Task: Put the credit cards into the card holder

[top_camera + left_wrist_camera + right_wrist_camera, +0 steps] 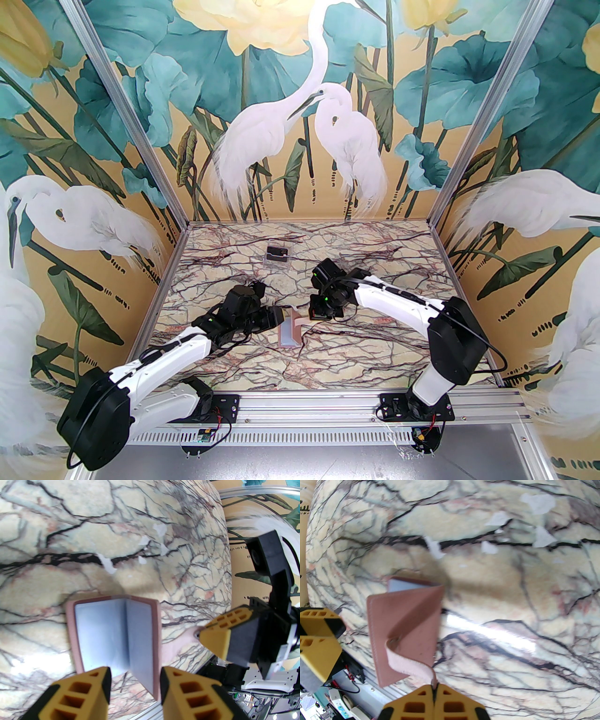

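Marble table carries everything. On it the right gripper, at two o'clock of the card holder, is clamped on the snap tab and holds one cover tilted up. The left gripper, at nine o'clock, hangs with jaws apart, gripping nothing that I can see, just by the pale sleeves. The holder sits mid-table, half open like a tent. It looks light and floppy, likely to slide or fold shut if the tab is let go, so the tab seems the right handle. At twelve o'clock, well apart, a clear box holds something dark, probably the credit cards: thin, stiff, slick, best pinched by an edge.
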{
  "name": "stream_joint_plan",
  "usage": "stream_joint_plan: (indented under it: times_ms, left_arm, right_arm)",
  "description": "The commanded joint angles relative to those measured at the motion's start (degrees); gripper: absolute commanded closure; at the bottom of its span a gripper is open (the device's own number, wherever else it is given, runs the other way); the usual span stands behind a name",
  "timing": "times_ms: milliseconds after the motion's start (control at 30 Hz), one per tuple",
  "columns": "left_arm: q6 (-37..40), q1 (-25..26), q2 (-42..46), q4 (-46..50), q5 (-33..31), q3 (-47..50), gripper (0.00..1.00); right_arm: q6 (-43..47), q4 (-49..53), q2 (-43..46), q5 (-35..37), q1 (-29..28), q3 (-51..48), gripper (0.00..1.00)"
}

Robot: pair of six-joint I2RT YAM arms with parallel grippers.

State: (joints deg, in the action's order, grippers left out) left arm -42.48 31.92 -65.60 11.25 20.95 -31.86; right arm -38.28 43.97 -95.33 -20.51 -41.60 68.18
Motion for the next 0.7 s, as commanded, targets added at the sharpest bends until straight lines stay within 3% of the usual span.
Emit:
stream_joint_plan:
  times_ms: [0,367,667]
  left_arm:
    - [0.28,0.81,-2.73,-2.59,3.02,-1.11,0.60]
    - [0.02,3.48,-14.18,-6.60,2.65,-2.98,0.71]
    - [0.12,3.94,-18.45,-7.90,1.30,-2.73,0.72]
  right_arm:
    - [1.97,0.98,0.92,1.86,0.59,-1.03,1.00]
    - [2.34,0.99,0.67,3.30,1.55,-2.74,1.00]
    - [2.86,5.17,-0.56,11.12,2.41,-2.91,0.98]
